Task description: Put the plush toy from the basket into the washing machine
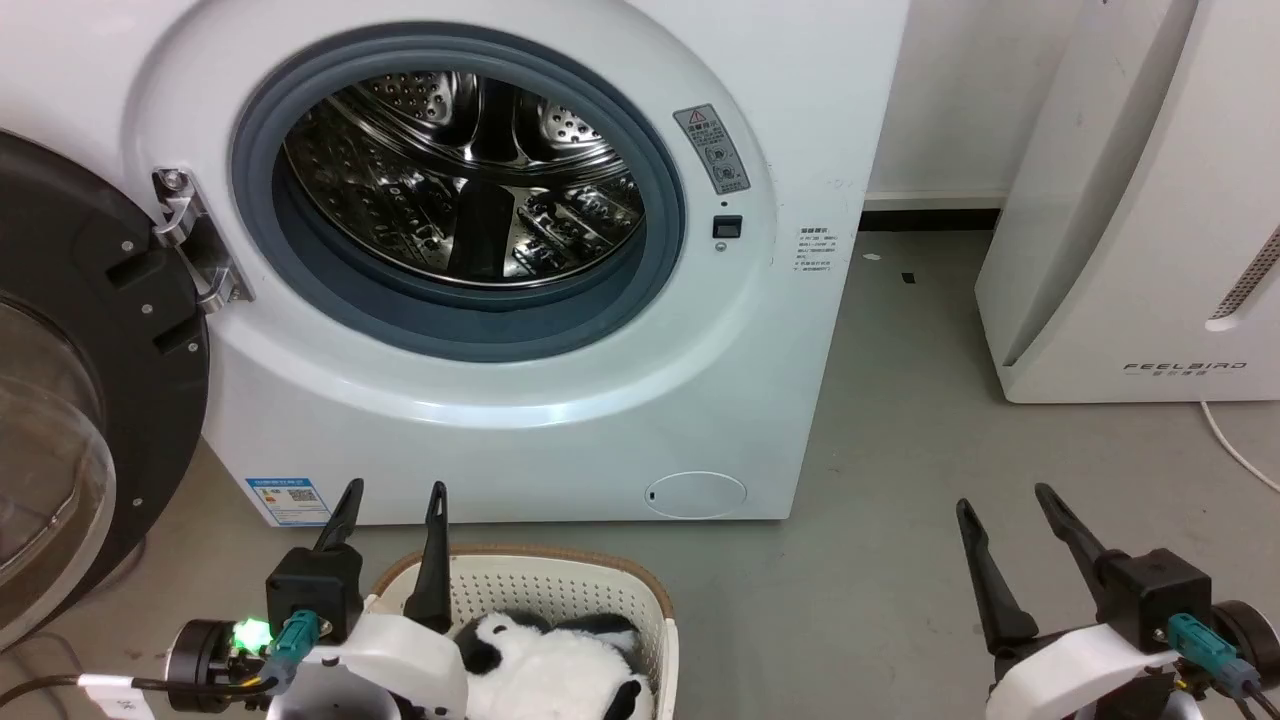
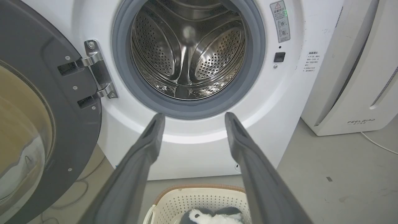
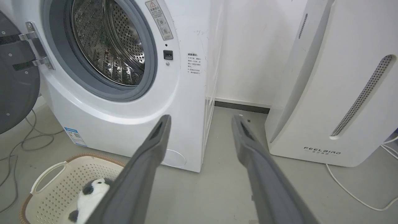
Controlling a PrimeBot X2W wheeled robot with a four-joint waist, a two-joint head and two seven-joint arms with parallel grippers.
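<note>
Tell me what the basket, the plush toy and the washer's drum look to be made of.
The basket: likely matte cream plastic, with moulded holes and a brown woven-look rim. The plush toy: fluffy black-and-white pile, probably synthetic. The drum: glossy perforated metal, seemingly stainless steel.

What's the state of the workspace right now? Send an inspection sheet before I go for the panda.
Surface: grey floor.
Job's things: plush toy lying in the basket; washing machine with door swung open, drum looks empty.
Clutter: small dark scrap on the floor.
Grippers: left gripper open, empty, by the basket; right gripper open, empty.
Cables: white cable beside the FEELBIRD appliance; grey cables on the floor below the door.
Surroundings: white wall.
</note>
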